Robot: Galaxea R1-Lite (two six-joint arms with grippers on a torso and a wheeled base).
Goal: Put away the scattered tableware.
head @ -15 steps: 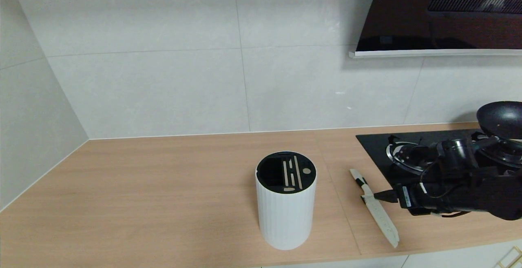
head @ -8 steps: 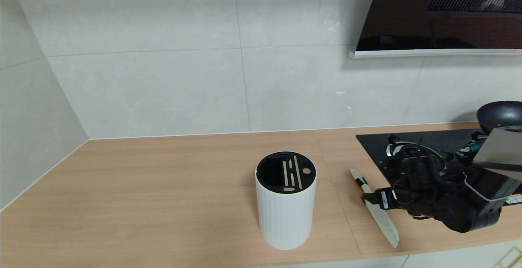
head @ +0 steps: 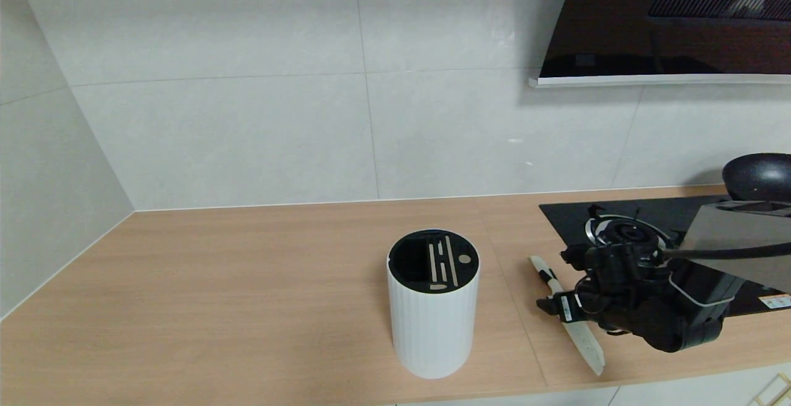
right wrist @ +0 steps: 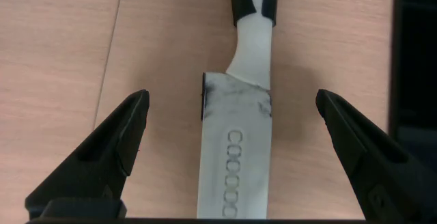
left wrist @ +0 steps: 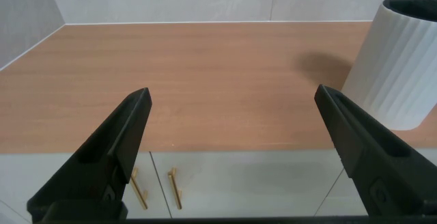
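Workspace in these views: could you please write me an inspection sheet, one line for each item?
Surface: wooden counter, no spills seen.
Job's things: white knife lies flat beside the hob; white slotted holder stands upright, apart from it.
Clutter: nothing seen.
Grippers: right gripper open, straddling the knife; left gripper open and empty.
Cables: what looks like a dark cable along the right arm.
Surroundings: tiled wall, range hood, black pot on the hob.

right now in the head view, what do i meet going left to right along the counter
white ribbed cylindrical holder → white-bladed knife with a black-and-white handle → black glass hob → round black pan
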